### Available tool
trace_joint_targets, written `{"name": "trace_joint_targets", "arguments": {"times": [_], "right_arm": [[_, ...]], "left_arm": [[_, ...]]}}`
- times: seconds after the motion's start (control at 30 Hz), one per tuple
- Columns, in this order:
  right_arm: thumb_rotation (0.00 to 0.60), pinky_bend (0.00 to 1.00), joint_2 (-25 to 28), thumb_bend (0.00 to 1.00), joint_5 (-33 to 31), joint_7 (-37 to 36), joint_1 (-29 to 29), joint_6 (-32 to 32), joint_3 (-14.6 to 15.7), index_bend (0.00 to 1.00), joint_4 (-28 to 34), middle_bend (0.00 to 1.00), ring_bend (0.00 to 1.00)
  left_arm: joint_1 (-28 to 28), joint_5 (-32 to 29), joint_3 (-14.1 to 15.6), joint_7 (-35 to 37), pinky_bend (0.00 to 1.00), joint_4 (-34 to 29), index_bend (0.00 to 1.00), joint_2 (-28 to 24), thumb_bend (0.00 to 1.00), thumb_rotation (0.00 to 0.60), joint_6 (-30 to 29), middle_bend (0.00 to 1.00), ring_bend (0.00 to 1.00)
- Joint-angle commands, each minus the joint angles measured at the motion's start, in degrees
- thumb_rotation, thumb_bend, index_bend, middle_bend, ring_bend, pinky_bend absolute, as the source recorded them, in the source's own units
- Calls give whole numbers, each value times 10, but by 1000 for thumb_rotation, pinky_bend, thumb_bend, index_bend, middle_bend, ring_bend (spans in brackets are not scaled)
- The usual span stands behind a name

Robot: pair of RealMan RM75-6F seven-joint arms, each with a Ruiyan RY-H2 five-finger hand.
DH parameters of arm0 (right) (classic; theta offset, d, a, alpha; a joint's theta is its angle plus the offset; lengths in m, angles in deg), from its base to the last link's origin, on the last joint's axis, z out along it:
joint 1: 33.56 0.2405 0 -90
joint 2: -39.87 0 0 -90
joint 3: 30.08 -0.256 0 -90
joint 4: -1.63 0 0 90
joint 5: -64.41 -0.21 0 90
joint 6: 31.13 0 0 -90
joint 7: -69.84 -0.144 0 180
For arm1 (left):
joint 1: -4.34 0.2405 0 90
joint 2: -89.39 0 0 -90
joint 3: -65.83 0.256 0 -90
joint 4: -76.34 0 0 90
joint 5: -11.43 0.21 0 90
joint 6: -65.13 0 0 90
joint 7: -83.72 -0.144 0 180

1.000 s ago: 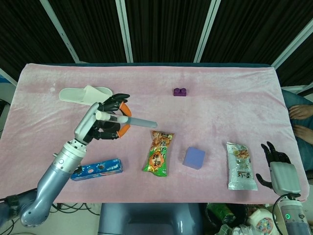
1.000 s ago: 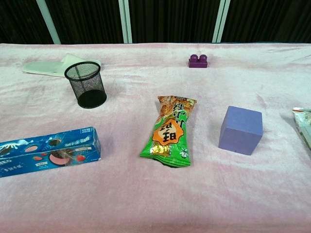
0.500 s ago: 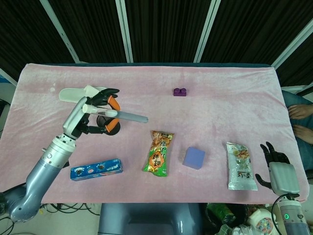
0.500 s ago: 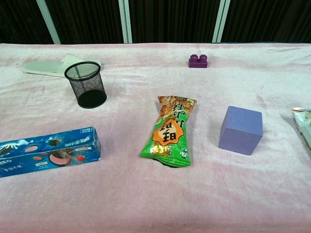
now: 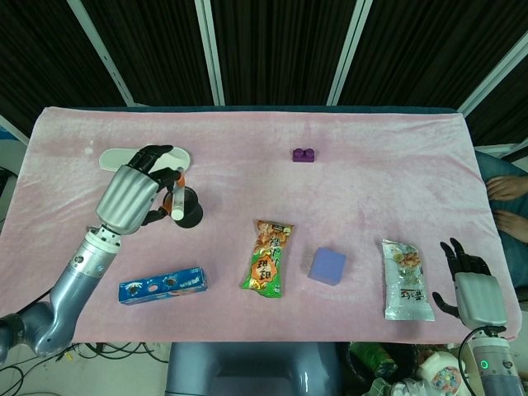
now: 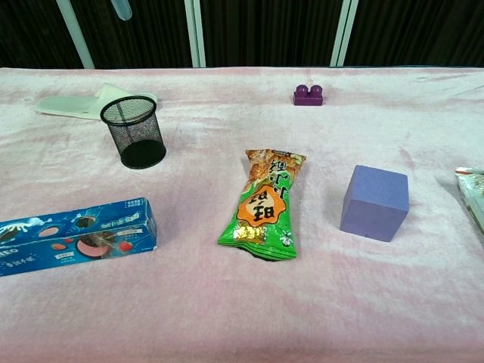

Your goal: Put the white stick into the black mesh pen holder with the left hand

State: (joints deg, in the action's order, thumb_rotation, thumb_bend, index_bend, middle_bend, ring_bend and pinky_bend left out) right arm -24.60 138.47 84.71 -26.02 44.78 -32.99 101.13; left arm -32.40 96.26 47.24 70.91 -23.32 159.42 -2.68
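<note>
White stick (image 5: 176, 202) gripped upright in left hand (image 5: 134, 195), above pen holder (image 6: 134, 131).

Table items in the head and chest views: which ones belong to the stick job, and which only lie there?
Belong: white stick, held by the left hand; black mesh pen holder.

Only lying about: white slipper, blue biscuit box, green snack bag, purple cube, purple brick, white snack bag.
</note>
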Motion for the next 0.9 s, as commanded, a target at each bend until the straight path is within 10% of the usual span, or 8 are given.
{"name": "trace_joint_targets", "arguments": {"times": [0.03, 0.5, 0.9], "right_arm": [[600, 158, 0, 177, 0, 0, 0, 0, 0, 29, 0, 31, 189], [600, 158, 0, 178, 2, 1, 0, 1, 0, 29, -1, 32, 189], [600, 158, 0, 177, 2, 0, 0, 1, 0, 29, -1, 31, 190]], "left_arm": [[3, -25, 16, 40, 178, -11, 658, -2, 396, 600, 5, 575, 145], [-11, -210, 2, 101, 128, -28, 651, -19, 396, 600, 102, 567, 145], [-32, -238, 16, 83, 128, 29, 651, 17, 396, 600, 109, 568, 144]]}}
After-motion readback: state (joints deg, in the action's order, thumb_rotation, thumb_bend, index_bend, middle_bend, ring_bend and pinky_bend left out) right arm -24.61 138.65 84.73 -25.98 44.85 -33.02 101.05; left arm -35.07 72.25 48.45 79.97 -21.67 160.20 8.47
